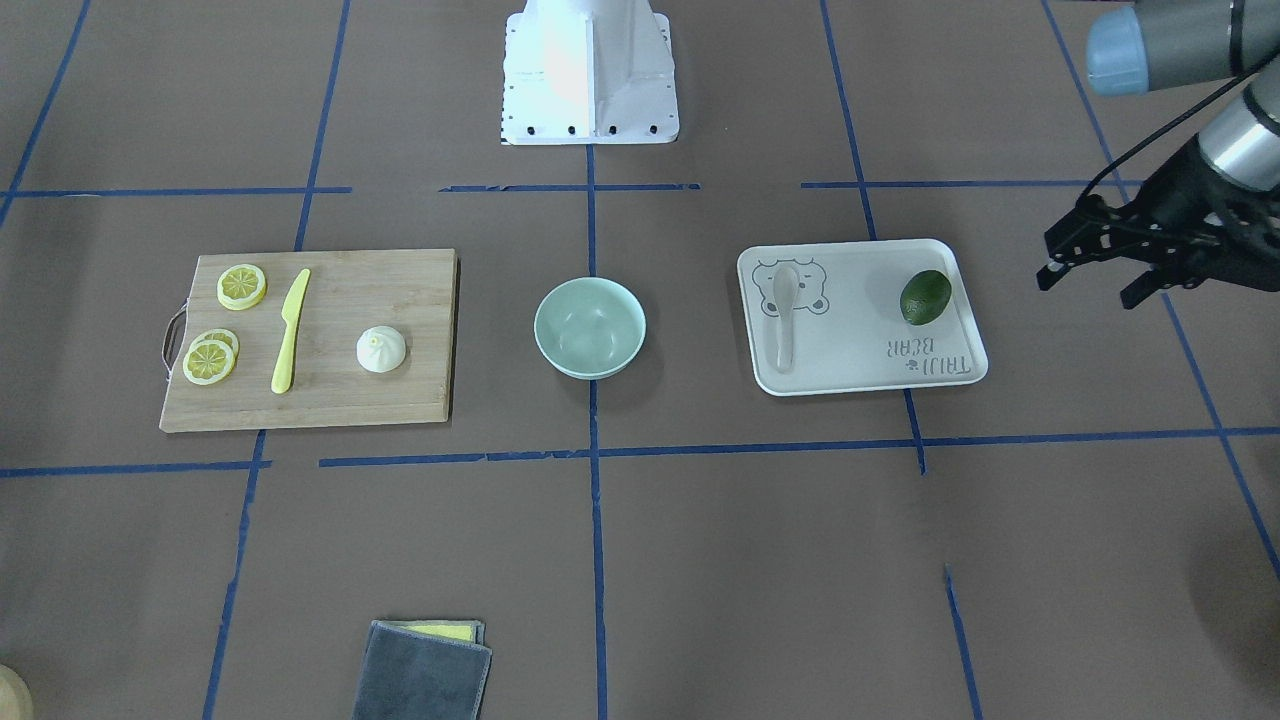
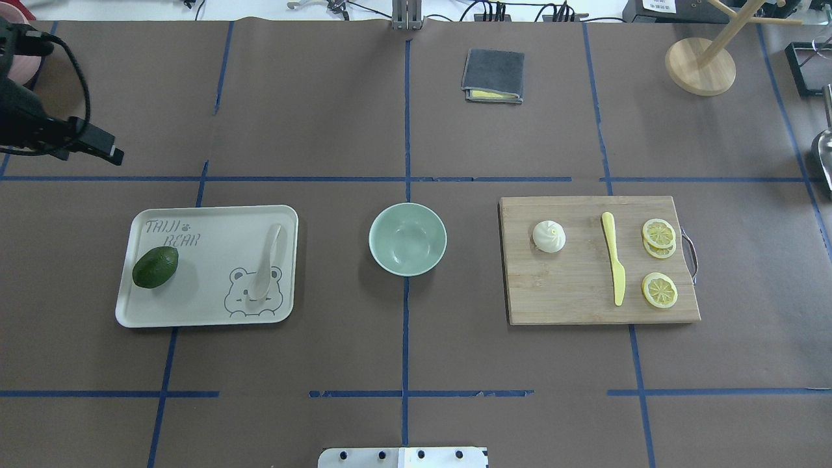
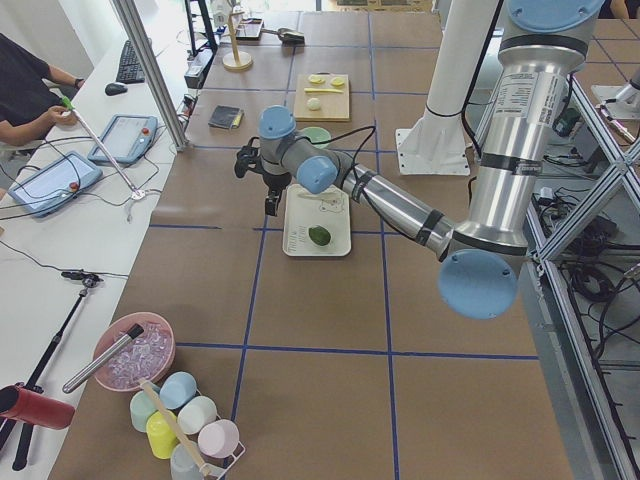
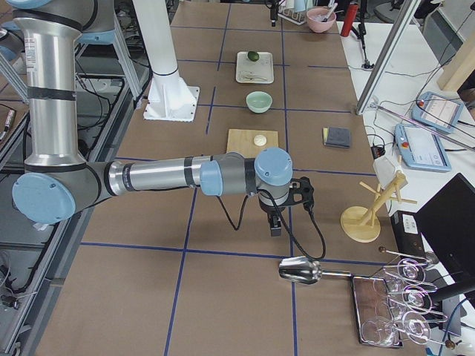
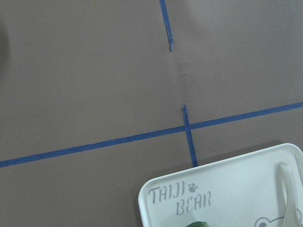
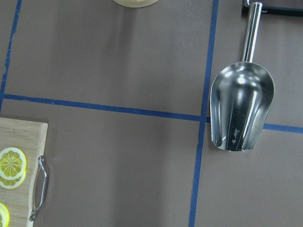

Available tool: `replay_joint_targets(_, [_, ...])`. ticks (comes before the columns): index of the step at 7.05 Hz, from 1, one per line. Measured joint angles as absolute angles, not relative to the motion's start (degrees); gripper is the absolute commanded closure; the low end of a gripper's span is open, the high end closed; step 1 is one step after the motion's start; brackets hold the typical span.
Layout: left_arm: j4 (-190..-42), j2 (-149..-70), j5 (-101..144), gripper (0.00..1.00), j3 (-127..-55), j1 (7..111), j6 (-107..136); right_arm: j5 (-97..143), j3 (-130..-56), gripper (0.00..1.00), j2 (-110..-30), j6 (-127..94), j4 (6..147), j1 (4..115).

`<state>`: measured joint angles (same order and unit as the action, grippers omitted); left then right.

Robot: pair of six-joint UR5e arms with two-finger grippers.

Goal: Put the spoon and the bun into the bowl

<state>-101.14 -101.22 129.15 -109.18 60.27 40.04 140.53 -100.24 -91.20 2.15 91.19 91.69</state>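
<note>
Two items to move and neither is in the bowl (image 2: 376, 224) yet; it sits empty mid-frame in the overhead view. Spoon (image 2: 265, 263) lies flat on the right part of the tray (image 2: 214, 221), left of centre, across the printed bear. Its long axis runs nearly up-down in that frame, with the handle pointing to the top and leaning a touch right, and the scoop at the lower end. Bun (image 2: 549, 236) sits on the left end of the board (image 2: 572, 299), right of centre, pleats up.

Left gripper (image 1: 1090, 288) hangs at the far right of the front view, well apart from the tray, fingers spread and holding nothing. Right gripper (image 4: 275, 215) only shows in the side view, where it's parted and empty.

What I'd worry about: the spoon is low and flat, so fingers coming down off-line with the handle could scrape the tray or skate the spoon toward the avocado (image 2: 155, 266). The pinch should go across the handle. The bun looks round and squashy, so a hard squeeze may dent it and a light one may let it roll toward the knife (image 2: 614, 266). Clipping the bowl rim on the drop is my other guess.
</note>
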Motion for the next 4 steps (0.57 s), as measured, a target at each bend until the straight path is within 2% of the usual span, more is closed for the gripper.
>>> replay_joint_targets(2, [-102.11, -105.8, 124.04, 0.0, -107.17, 52.39, 49.73, 140.76, -101.28, 0.0, -90.52, 0.91, 91.02, 89.56])
replay_joint_targets(4, [-103.97, -107.96, 119.39, 0.0, -104.6, 46.87, 55.07, 140.8, -105.08, 0.0, -90.38, -9.71, 90.39, 84.81])
